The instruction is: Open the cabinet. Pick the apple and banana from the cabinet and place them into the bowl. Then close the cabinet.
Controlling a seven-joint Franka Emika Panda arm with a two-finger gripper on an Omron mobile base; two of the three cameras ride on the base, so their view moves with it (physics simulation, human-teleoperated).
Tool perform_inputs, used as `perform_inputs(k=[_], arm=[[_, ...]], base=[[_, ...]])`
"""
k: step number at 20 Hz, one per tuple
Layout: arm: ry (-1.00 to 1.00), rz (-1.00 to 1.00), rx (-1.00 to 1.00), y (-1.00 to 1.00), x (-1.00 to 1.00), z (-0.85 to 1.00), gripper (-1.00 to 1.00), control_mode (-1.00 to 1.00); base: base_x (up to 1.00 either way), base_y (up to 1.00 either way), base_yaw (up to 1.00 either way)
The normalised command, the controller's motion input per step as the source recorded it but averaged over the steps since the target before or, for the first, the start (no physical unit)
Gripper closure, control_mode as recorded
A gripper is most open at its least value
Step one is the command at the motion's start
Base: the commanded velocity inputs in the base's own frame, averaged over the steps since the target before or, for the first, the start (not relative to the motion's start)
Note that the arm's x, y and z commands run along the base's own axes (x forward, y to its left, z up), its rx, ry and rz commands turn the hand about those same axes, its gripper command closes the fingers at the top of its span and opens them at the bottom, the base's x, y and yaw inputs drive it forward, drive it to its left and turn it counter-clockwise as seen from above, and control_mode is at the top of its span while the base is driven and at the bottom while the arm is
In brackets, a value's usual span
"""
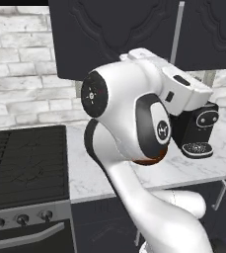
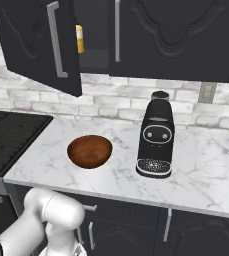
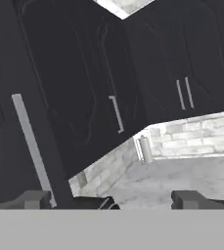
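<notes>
The cabinet (image 2: 111, 35) hangs above the desk (image 2: 206, 165), its left door (image 2: 38, 42) swung out. On the shelf inside, a yellow bottle with a white label shows, apparently upright. The banana is probably light, soft and easily bruised, best held gently across the middle. The bowl (image 2: 89, 151) sits below, beside the coffee machine (image 2: 156, 142). The pincer (image 3: 111, 199) is released, tips wide apart, grasping nothing.
</notes>
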Motion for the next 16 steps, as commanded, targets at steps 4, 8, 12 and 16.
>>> perform_inputs(k=[4, 8, 12, 16], arm=[[-0.11, 0.07, 0.36, -1.0, -0.33, 0.0, -1.0, -1.0], [-0.06, 0.22, 0.3, -1.0, -0.06, 0.0, -1.0, -1.0], [0.0, 0.3, 0.27, -1.0, -0.08, 0.0, -1.0, -1.0], [0.0, 0.42, 0.21, -0.88, -0.06, -0.04, -1.0, -1.0]], base=[[0.0, 0.0, 0.0], [0.0, 0.0, 0.0], [0.0, 0.0, 0.0], [0.0, 0.0, 0.0]])
